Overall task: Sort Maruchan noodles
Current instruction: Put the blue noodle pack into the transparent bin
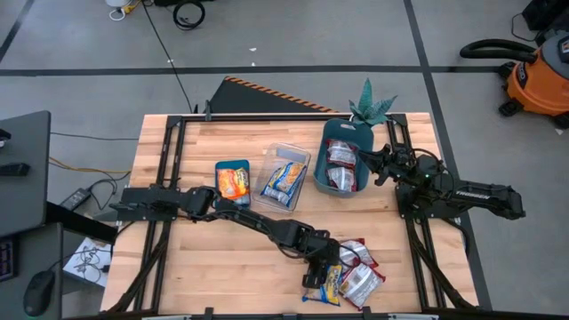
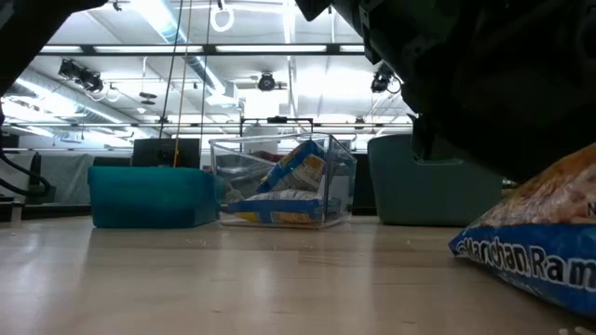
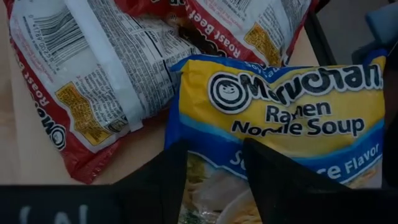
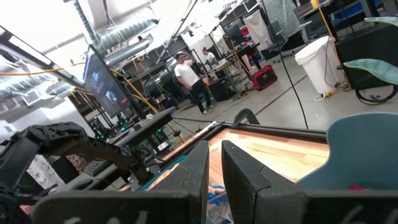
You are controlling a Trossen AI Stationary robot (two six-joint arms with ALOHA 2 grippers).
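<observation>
At the table's near edge, the left gripper (image 1: 322, 283) reaches down onto a blue-and-yellow noodle packet (image 1: 327, 286), its two dark fingers (image 3: 158, 180) spread apart over the wrapper; whether they actually pinch it cannot be told. This packet lies almost at the table (image 1: 178, 276) edge. Just beside it, toward the right, red noodle packets (image 1: 360, 271) overlap one another, one touching the blue-and-yellow packet. Bare wood lies open to the left of this cluster and across the table's middle. Farther back stand three containers in a row, each apart from the next: a small teal bin (image 1: 232, 180) with an orange packet, a clear container (image 1: 285, 176) with two blue-and-yellow packets, and a larger teal bin (image 1: 342, 166) with red packets. The right gripper (image 1: 375, 168) hovers just beside that larger bin's right rim, fingers (image 4: 193, 180) nearly closed, holding nothing.
</observation>
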